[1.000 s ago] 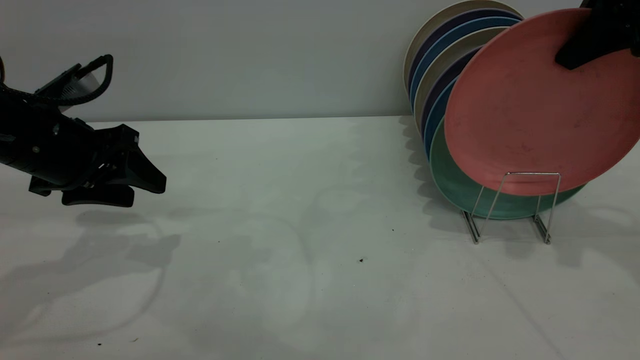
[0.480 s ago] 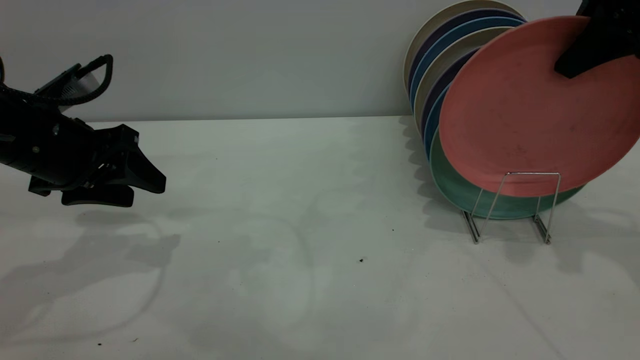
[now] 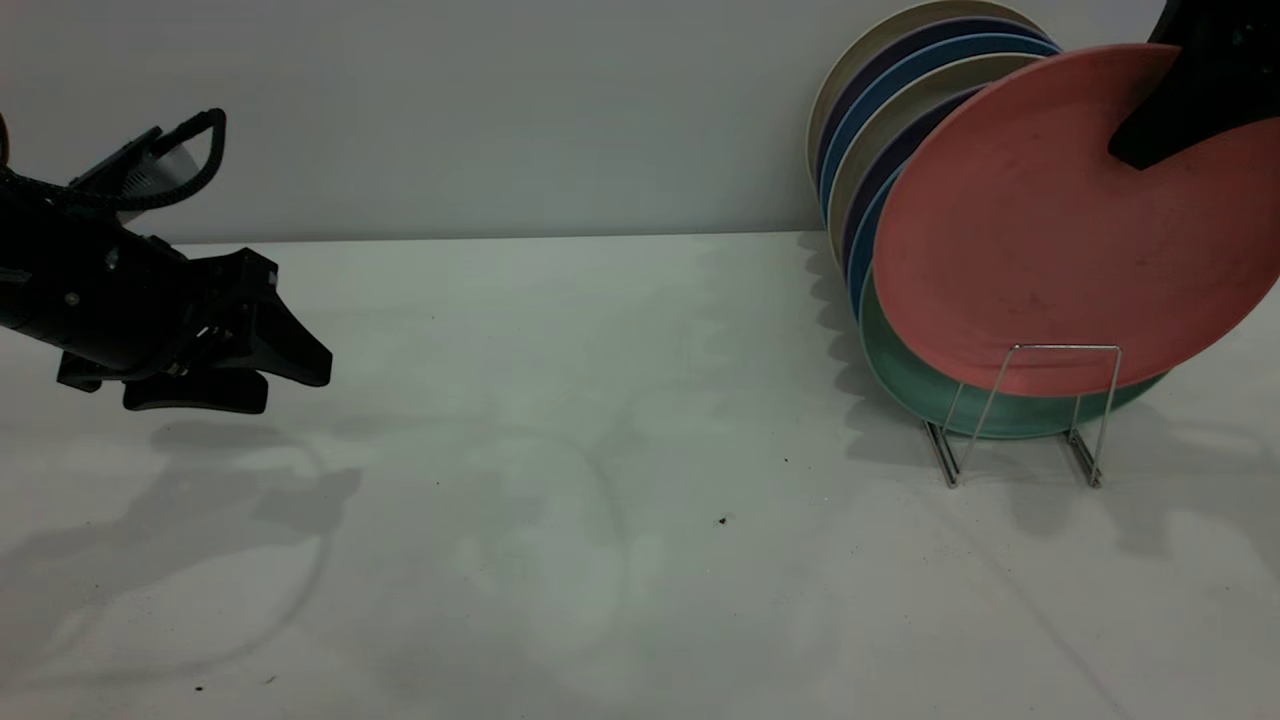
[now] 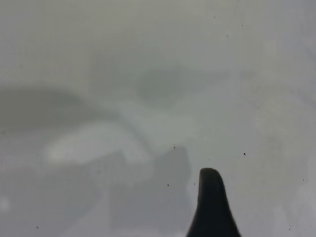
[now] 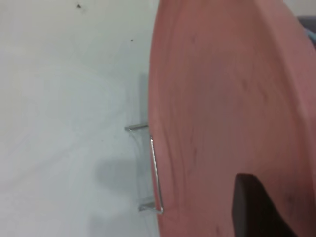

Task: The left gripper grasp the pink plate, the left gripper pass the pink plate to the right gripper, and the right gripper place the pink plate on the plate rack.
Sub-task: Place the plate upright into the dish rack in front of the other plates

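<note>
The pink plate (image 3: 1050, 215) is a round, matte salmon disc with a low raised rim and faint dark specks on its face. It stands tilted at the front of the plate rack (image 3: 1030, 415), its lower edge behind the front wire loop and its upper part leaning toward the right. The right hand (image 3: 1185, 110) is opening around the plate's upper right edge, one dark finger lying across the pink face; the right wrist view shows that finger (image 5: 254, 207) against the plate (image 5: 222, 98), with the rack's wire (image 5: 155, 173) just beside the rim. Directly behind the pink plate sits a green plate (image 3: 900, 370), then a row of blue and cream plates (image 3: 880, 110) leaning toward the wall. Well apart, at the far left over the white counter (image 3: 600, 500), the left hand (image 3: 275, 375) hangs with its fingers spread and nothing between them.
</note>
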Robot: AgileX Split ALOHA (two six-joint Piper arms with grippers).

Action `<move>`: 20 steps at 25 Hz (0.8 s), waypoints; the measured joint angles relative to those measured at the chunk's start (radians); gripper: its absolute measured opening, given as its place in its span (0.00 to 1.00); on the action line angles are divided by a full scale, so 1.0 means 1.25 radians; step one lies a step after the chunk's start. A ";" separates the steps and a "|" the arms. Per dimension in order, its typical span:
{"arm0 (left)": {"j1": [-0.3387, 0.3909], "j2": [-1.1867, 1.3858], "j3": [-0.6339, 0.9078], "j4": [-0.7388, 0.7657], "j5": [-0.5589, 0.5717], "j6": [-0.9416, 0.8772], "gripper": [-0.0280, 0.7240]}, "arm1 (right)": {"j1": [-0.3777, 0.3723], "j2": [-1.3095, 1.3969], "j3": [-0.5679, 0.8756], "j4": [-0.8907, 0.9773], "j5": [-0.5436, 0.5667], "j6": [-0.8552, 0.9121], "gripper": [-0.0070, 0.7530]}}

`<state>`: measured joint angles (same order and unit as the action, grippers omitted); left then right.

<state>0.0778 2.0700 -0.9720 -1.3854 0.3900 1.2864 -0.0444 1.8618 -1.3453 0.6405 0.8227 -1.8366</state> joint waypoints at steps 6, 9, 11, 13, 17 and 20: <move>0.000 0.000 0.000 0.000 0.000 0.000 0.77 | 0.000 0.000 0.000 0.000 0.019 0.009 0.31; 0.000 0.000 0.000 0.000 0.000 0.000 0.77 | 0.000 0.000 0.000 0.000 0.031 0.015 0.33; 0.000 0.000 0.000 0.000 0.000 0.000 0.77 | 0.000 0.000 0.000 0.000 0.037 0.017 0.33; 0.000 0.000 0.000 0.000 0.000 0.000 0.77 | 0.000 0.000 0.000 0.000 0.042 0.020 0.34; 0.000 0.000 0.000 0.000 0.000 0.000 0.77 | 0.000 0.000 0.000 0.000 0.050 0.033 0.36; 0.000 0.000 0.000 0.000 0.000 0.000 0.77 | 0.000 0.000 -0.001 0.000 0.060 0.046 0.42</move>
<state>0.0778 2.0700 -0.9720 -1.3854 0.3900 1.2864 -0.0444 1.8618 -1.3461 0.6405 0.8974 -1.7788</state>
